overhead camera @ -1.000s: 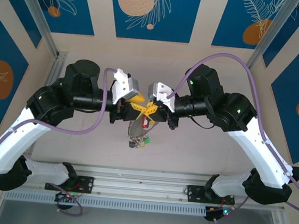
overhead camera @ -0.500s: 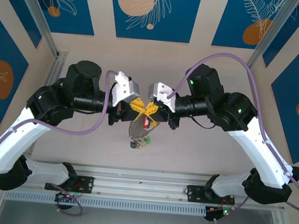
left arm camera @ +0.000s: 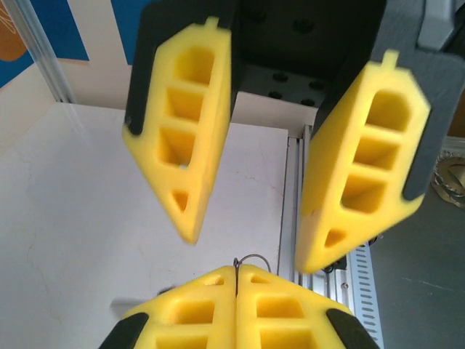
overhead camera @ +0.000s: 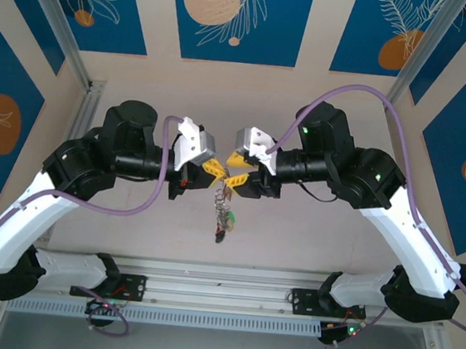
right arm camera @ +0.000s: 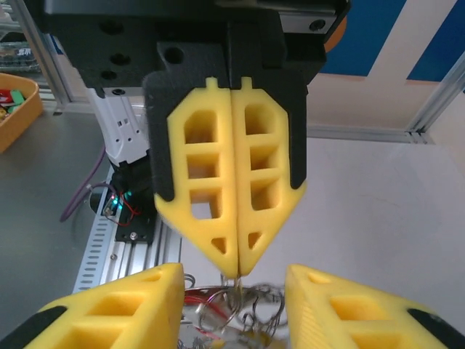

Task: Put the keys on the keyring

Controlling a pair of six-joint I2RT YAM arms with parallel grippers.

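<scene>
In mid-air over the table, my left gripper (overhead camera: 215,169) is shut on the thin grey keyring (overhead camera: 221,197). The keys (overhead camera: 226,220) hang from the keyring in a bunch below. In the left wrist view my left gripper (left arm camera: 236,270) pinches a small arc of the keyring (left arm camera: 253,259) between its closed yellow pads. My right gripper (overhead camera: 238,161) faces it, open, its fingers (left arm camera: 185,153) spread to either side of the left tips without touching the ring. In the right wrist view my right gripper (right arm camera: 232,275) stands open around the blurred keyring (right arm camera: 218,309) and keys (right arm camera: 251,320).
The pale table (overhead camera: 293,239) lies below the hanging bunch. An aluminium rail (overhead camera: 231,276) runs along the near edge by the arm bases. An orange bin (right arm camera: 18,102) sits off the table to the side. Frame posts (overhead camera: 61,27) stand at the back corners.
My right gripper has opened and let go of the ring. My left gripper has closed on it. The bunch now hangs longer and lower, from the left gripper alone.
</scene>
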